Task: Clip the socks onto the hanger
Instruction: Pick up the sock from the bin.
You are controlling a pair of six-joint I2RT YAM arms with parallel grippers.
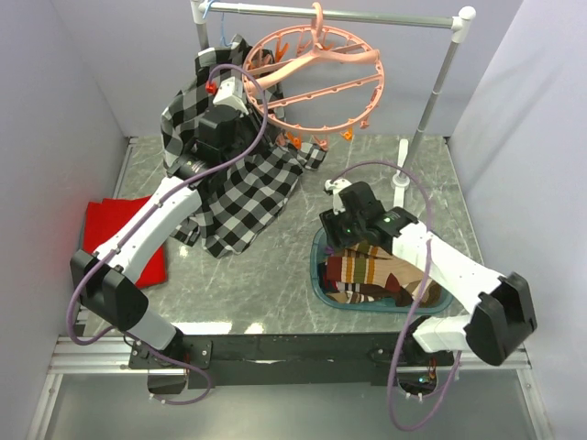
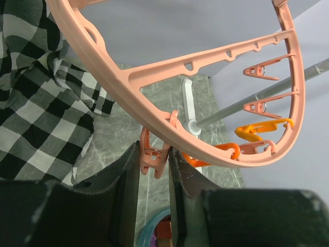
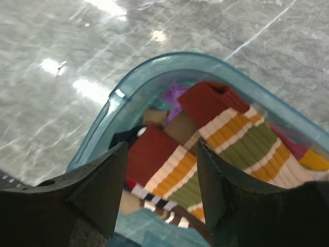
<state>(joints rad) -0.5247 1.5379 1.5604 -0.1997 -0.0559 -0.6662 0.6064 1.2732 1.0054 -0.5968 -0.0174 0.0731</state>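
The salmon-pink round hanger (image 1: 316,78) hangs by its hook from the rail at the back. My left gripper (image 1: 240,84) is raised at the hanger's left rim. In the left wrist view the left gripper (image 2: 154,160) is shut on a small pink clip (image 2: 153,157) dangling under the ring (image 2: 205,56). Striped socks (image 1: 367,270) lie piled in a teal basket (image 1: 316,266). My right gripper (image 1: 335,236) is open just above the basket's left end. In the right wrist view the right gripper (image 3: 162,172) stands over a maroon, cream, orange and olive sock (image 3: 169,167), holding nothing.
A black-and-white plaid shirt (image 1: 248,192) hangs and spreads on the table under the left arm. A red cloth (image 1: 119,234) lies at the left edge. The grey rail (image 1: 339,13) has a slanted post (image 1: 431,92) with a white foot (image 1: 401,188). Orange clips (image 2: 257,131) hang on the hanger's far rim.
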